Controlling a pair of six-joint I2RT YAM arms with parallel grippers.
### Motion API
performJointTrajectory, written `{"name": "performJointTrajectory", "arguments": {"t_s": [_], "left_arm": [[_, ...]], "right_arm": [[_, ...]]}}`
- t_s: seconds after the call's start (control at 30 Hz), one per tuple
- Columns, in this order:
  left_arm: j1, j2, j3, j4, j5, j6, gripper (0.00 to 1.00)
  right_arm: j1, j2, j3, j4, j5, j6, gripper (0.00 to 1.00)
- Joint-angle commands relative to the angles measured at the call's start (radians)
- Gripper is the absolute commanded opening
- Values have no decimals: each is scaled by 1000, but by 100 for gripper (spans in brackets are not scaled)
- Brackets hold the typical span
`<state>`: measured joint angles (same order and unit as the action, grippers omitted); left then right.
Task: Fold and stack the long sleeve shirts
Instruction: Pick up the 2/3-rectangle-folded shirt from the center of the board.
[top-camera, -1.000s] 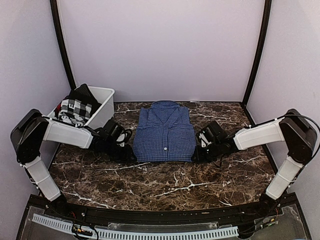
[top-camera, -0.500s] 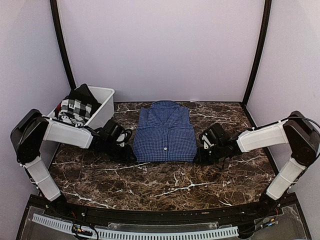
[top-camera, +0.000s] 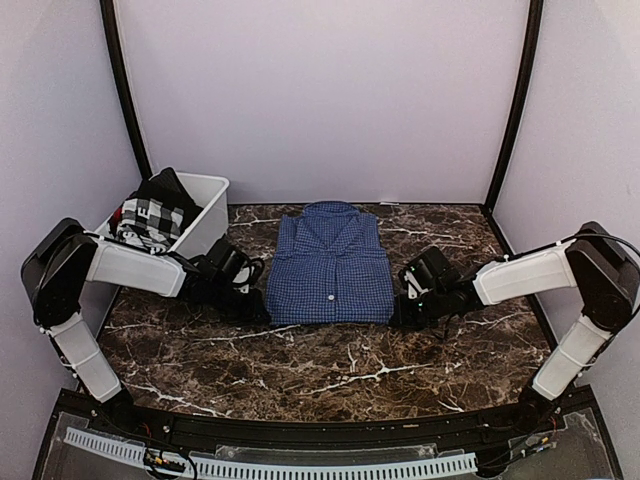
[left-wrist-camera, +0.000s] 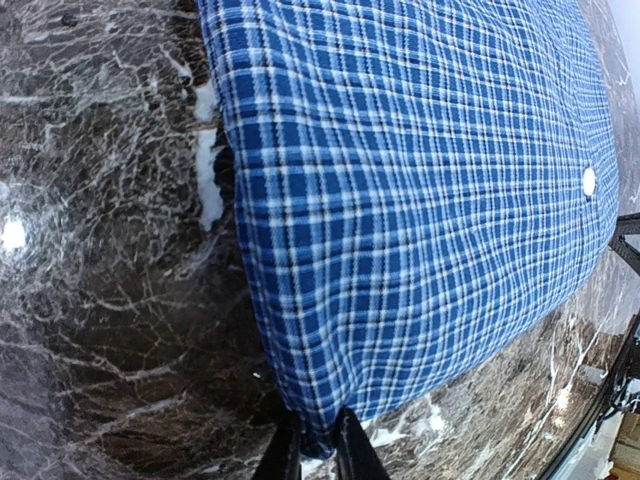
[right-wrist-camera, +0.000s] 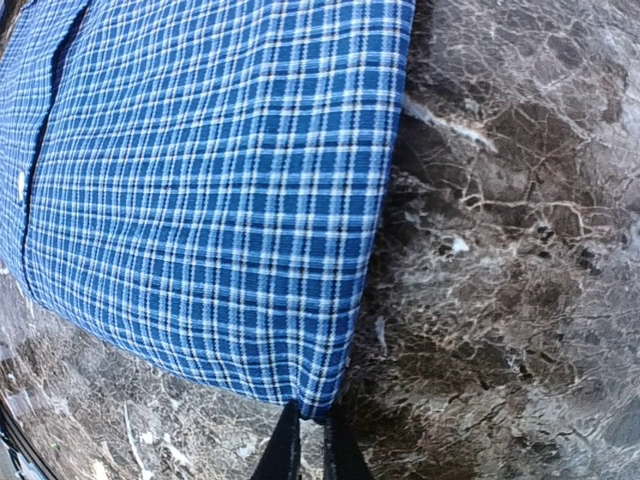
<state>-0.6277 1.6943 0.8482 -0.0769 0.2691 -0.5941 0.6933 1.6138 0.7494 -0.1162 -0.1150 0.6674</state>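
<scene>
One of the long sleeve shirts, blue with a fine check (top-camera: 330, 265), lies folded in a rectangle on the marble table, collar toward the back wall. My left gripper (top-camera: 262, 312) sits low at its near left corner. In the left wrist view the gripper (left-wrist-camera: 318, 452) is shut, the corner of the shirt (left-wrist-camera: 420, 200) pinched between its dark fingers (left-wrist-camera: 352, 458). My right gripper (top-camera: 397, 308) is at the near right corner. Seen from the right wrist, this gripper (right-wrist-camera: 310, 447) is also shut on the tip of the shirt (right-wrist-camera: 210, 190).
A white plastic bin (top-camera: 208, 218) stands at the back left, holding black and black-and-white checked clothes (top-camera: 152, 214). Dark marble table top (top-camera: 330, 370) stretches between the shirt and the arm bases. Walls close in the back and both sides.
Both grippers have closed on the shirt's near corners. The right gripper shifted slightly rightward first. The shirt lies where it was.
</scene>
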Motion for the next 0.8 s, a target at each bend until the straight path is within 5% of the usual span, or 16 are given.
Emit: {"name": "performJointTrajectory", "arguments": {"t_s": [0.0,0.27,0.77], "left_arm": [[-7,-2,17,-3,-1,5,9],[-7,-10,22,-10,-2,0,0],[-12,-87,1,-50,-2,-8,0]], "right_arm": [[9,14,-4,18,-10,-4,4],[9,9,3,3,-15,-12,0],[9,-84,-23,-33,-17,-17,0]]}}
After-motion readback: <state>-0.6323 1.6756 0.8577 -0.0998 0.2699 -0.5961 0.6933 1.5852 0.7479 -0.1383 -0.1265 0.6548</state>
